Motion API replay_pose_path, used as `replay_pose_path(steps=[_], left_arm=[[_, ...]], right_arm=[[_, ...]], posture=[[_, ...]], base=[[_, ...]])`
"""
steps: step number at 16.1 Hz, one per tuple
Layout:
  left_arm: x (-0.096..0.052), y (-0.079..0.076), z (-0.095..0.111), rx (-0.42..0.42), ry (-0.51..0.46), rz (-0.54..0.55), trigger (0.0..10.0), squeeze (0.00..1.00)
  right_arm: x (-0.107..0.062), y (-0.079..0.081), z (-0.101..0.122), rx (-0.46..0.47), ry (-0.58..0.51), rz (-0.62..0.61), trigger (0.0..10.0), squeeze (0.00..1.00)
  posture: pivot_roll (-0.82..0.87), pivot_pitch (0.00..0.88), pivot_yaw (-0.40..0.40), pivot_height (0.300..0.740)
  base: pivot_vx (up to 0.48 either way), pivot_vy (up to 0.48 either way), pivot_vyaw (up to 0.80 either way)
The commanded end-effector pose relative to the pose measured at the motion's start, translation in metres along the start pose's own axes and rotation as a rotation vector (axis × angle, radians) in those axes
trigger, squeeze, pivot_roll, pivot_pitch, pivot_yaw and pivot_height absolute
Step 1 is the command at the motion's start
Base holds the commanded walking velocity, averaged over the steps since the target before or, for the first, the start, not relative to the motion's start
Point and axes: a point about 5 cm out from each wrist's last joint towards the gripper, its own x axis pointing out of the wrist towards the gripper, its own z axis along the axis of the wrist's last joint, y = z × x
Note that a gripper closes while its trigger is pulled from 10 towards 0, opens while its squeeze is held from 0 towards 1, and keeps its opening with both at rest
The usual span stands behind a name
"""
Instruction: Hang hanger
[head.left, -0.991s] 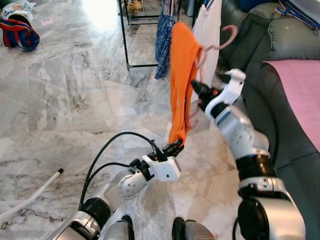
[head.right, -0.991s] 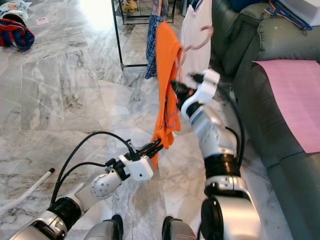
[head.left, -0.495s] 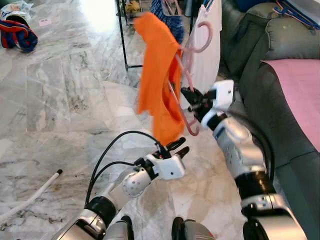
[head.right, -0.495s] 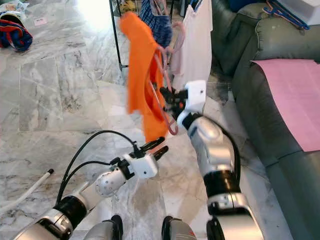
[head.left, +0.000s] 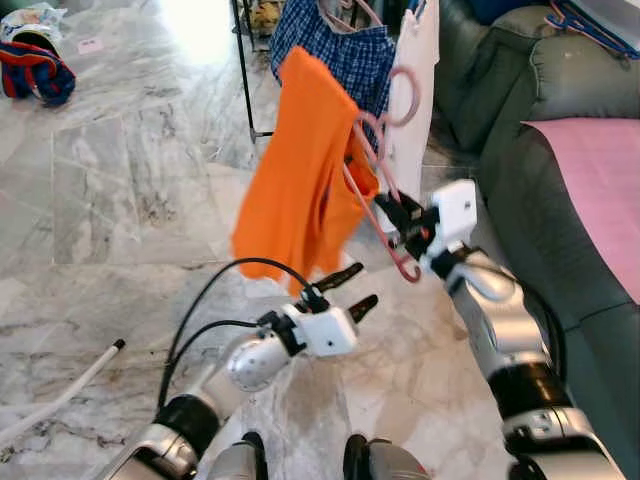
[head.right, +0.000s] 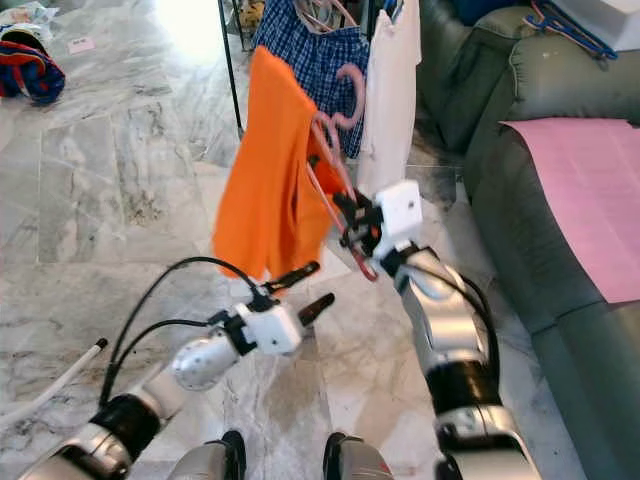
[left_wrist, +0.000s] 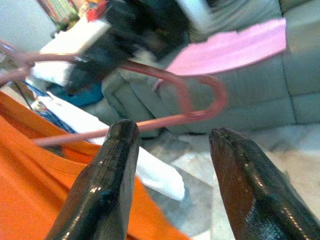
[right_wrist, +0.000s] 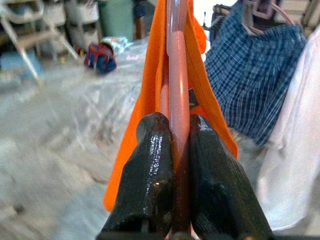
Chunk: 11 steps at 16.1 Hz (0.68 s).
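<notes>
A pink hanger (head.left: 378, 185) carries an orange garment (head.left: 295, 185), held up over the marble floor. My right gripper (head.left: 400, 222) is shut on the hanger's lower bar; in the right wrist view the bar (right_wrist: 178, 115) runs between its two fingers (right_wrist: 150, 175). The hanger's hook (head.left: 406, 92) points up towards the clothes rack (head.left: 246, 60), where a blue checked garment (head.left: 345, 55) and a white garment (head.left: 420, 85) hang. My left gripper (head.left: 352, 291) stands open just below the orange garment's hem, touching nothing; its fingers (left_wrist: 107, 175) frame the hanger's end.
A grey sofa (head.left: 560, 110) with a pink cloth (head.left: 600, 180) runs along the right. A red and blue bag (head.left: 38, 70) lies on the floor at the far left. A white tube (head.left: 60, 395) lies at the near left. Open marble floor spreads to the left.
My right gripper swung the hanger and orange garment leftward, tilting it. My left gripper let go of the garment's hem and now stands open beneath it.
</notes>
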Motion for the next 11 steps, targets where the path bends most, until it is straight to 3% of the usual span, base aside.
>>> replay_pose_path(steps=[1,5,8,11], left_arm=[[-0.005,0.004,0.002,0.002,-0.018,-0.002,10.0,1.00],[-0.018,0.049,-0.002,0.086,0.015,0.034,10.0,1.00],[-0.024,0.069,-0.007,0.129,0.057,0.032,10.0,1.00],[-0.033,0.088,-0.017,0.194,0.131,-0.009,10.0,1.00]], right_arm=[[-0.006,0.000,0.002,-0.056,-0.026,0.040,10.0,0.00],[-0.033,-0.006,-0.010,-0.083,0.017,0.154,10.0,0.00],[-0.047,-0.010,-0.012,-0.100,0.039,0.238,10.0,0.00],[-0.071,-0.012,-0.014,-0.088,0.097,0.422,10.0,0.00]], posture=[[0.02,0.243,-0.033,0.740],[0.03,0.243,-0.033,0.740],[0.02,0.244,-0.028,0.740],[0.02,0.245,-0.019,0.740]], base=[[0.000,0.000,0.00],[0.000,0.000,0.00],[0.000,0.000,0.00],[0.000,0.000,0.00]])
